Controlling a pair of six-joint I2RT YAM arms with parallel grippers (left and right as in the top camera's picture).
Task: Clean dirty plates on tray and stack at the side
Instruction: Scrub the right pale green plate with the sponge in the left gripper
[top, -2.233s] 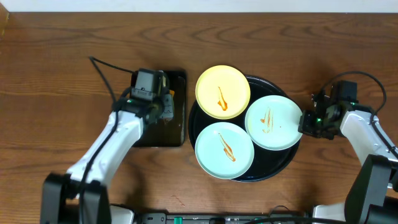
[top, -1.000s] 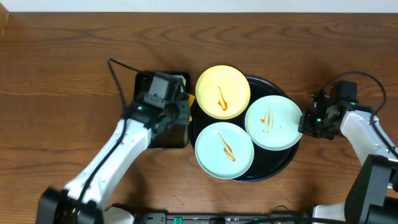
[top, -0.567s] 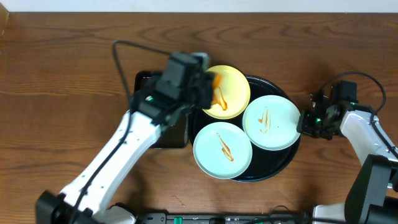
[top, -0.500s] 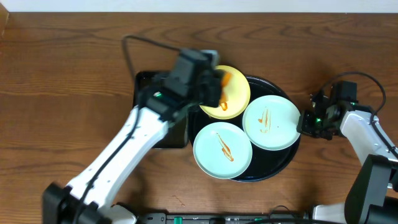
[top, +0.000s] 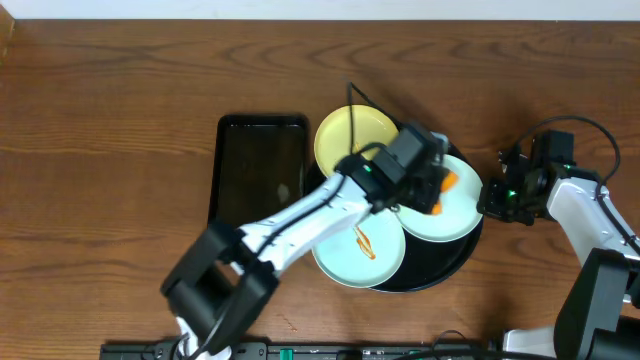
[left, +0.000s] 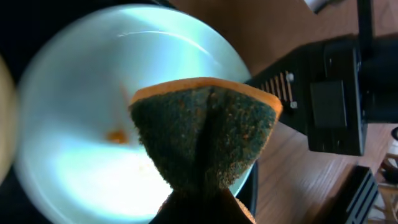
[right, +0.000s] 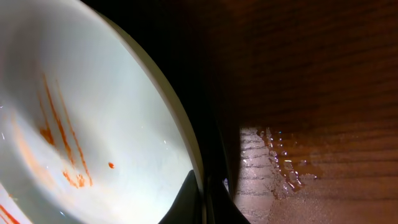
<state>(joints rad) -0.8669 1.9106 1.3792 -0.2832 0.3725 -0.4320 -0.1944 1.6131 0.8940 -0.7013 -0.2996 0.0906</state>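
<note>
Low-mid of frame: green plate (top: 352, 250) waits, dirty. Mid: L gripper (top: 432, 186) shut tight on sponge (left: 205, 124), over right green plate (top: 458, 218) to wipe it. R gripper (top: 490, 198) pinches its rim so it won't slide. Top: yellow plate (top: 345, 140). All on tray (top: 440, 275).

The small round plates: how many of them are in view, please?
3. Pale yellow plate on the round glossy black tray's far-left rim; pale mint-green plate at its near side; second mint-green plate at right, partly under the left arm.
</note>
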